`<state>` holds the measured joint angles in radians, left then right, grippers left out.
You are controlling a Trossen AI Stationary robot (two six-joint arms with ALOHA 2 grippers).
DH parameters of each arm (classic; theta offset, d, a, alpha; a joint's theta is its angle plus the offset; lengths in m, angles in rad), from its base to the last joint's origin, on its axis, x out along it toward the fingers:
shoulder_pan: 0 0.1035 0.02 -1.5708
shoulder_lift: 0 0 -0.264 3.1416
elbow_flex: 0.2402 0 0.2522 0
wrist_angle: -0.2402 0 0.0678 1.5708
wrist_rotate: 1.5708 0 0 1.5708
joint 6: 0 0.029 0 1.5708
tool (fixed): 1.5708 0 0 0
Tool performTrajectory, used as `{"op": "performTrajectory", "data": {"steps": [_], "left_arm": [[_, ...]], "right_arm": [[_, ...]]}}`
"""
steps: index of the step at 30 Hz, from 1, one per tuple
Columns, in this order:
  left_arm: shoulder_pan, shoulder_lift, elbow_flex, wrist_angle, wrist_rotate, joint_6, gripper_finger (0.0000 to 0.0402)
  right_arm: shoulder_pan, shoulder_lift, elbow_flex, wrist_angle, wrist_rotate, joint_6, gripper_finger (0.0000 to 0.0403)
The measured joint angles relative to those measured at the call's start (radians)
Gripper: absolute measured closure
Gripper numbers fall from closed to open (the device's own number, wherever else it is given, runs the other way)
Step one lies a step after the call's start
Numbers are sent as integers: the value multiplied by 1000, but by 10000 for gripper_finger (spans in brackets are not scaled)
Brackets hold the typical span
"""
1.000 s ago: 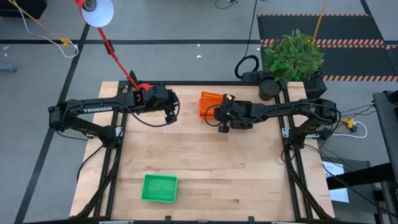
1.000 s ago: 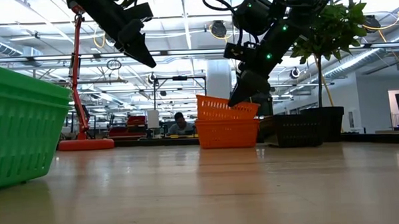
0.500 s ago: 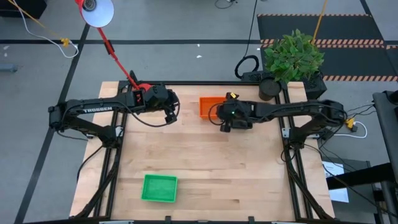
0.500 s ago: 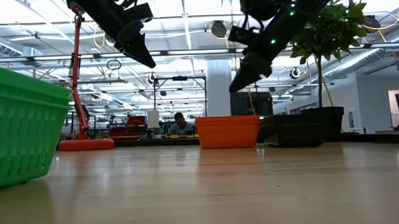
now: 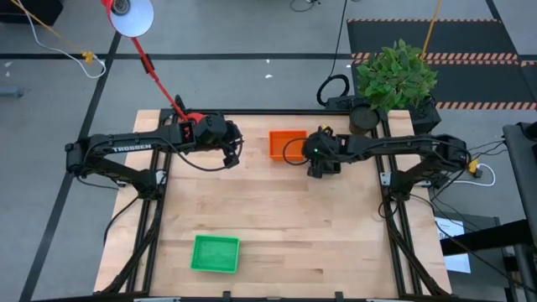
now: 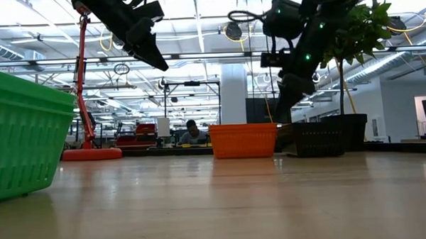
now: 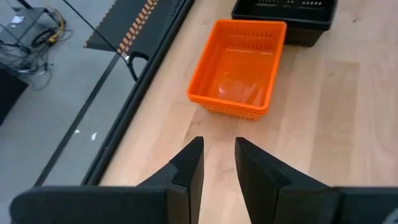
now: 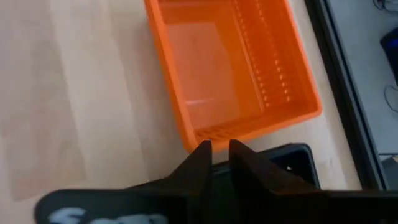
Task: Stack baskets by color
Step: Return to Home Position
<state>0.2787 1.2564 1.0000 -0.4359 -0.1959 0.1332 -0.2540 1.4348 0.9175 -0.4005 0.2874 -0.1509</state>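
A stack of nested orange baskets rests flat on the table near its far edge. Just beyond it toward the right edge is a black basket, which my right arm hides in the high view. A green basket sits alone near the front edge. My right gripper hangs above the table just right of the orange stack, over the black basket's edge. Only a narrow gap separates its fingers, with nothing between them. My left gripper hangs open left of the stack, holding nothing.
A red lamp base stands at the far left corner. A potted plant with its dark pot stands at the far right. The wooden table has free room across its middle and right front.
My right gripper has let go of the top orange basket, which was tilted on the stack. That basket has dropped level into the basket below. The gripper has gone toward the table's right edge, opening wide and then narrowing again.
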Motion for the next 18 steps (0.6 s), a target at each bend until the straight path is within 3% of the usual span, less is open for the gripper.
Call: {"op": "performTrajectory", "data": {"steps": [8, 18], "left_arm": [[-20, 0, 0, 27, 14, 6, 309], [-26, 0, 0, 38, 14, 20, 309]], "right_arm": [[-33, 5, -52, 37, -1, -10, 398], [-35, 12, -52, 78, -4, -26, 402]]}}
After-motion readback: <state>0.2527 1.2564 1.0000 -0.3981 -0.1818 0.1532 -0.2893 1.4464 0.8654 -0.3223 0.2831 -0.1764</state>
